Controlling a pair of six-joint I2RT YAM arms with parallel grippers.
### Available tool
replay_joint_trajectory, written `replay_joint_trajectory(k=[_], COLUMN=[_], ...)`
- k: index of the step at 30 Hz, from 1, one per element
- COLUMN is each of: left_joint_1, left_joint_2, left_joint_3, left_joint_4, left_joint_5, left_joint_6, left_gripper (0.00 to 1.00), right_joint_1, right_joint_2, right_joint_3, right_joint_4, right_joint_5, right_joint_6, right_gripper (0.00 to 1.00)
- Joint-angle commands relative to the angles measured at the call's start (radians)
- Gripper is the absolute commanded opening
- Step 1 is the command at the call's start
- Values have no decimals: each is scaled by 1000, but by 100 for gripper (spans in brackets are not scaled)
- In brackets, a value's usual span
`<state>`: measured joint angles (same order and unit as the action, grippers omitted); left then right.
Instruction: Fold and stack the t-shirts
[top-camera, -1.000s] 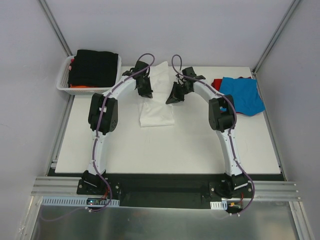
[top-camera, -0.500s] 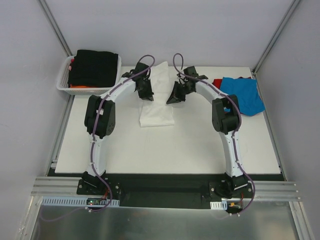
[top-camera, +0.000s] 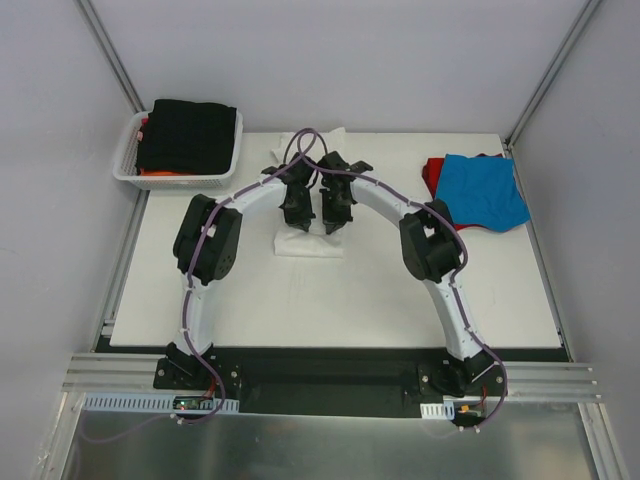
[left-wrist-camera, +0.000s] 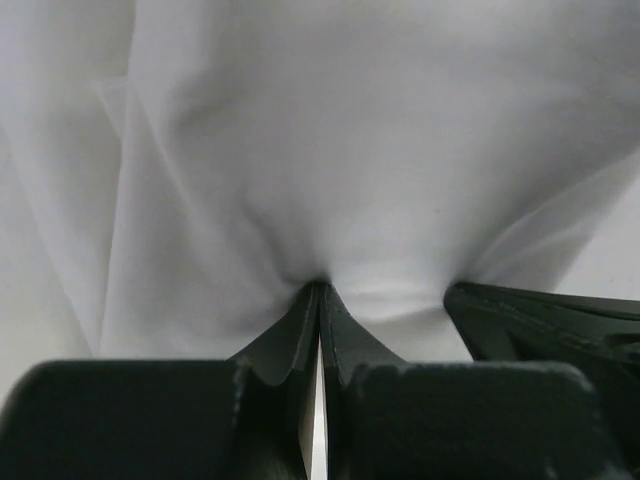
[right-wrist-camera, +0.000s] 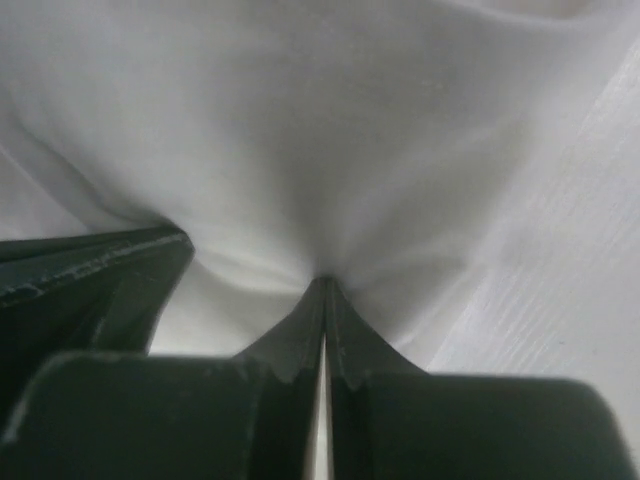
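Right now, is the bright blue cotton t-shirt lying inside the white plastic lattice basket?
No, the bright blue t-shirt lies on the table at far right, apart from the white lattice basket at far left.

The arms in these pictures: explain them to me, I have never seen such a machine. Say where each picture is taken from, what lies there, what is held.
It is a robot: two arms bolted to a table, each ending in a two-finger gripper. The wide picture comes from a fixed camera above; the close-ups come from cameras on the wrists. The left gripper and the right gripper are each shut on a pinch of the white shirt at mid-table. Far right, a blue shirt lies on a red shirt. Far left, a basket holds a black shirt over an orange shirt.
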<state>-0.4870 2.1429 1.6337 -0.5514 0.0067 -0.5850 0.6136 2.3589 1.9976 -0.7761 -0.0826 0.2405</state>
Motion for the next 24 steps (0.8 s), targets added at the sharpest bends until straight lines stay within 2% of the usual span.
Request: replay_joint_trajectory(k=[1, 4, 10, 24], left_joint_1=[10, 10, -19, -130], left_joint_2=[12, 8, -69, -320], left_joint_3=[-20, -60, -175, -503], left_joint_4=[-67, -65, -65, -53], left_joint_5=[-149, -125, -123, -105], left_joint_6=[-15, -18, -47, -162], left_gripper=[0, 0, 0, 0], right_joint_1=[15, 28, 51, 121], right_joint_2=[-20, -32, -121, -282], right_joint_3=[-3, -40, -218, -526], right_joint_4=[-153, -137, -69, 47], right_joint_5=[166, 135, 90, -3], right_joint_6=[28, 33, 78, 144], right_gripper=[1, 1, 1, 1])
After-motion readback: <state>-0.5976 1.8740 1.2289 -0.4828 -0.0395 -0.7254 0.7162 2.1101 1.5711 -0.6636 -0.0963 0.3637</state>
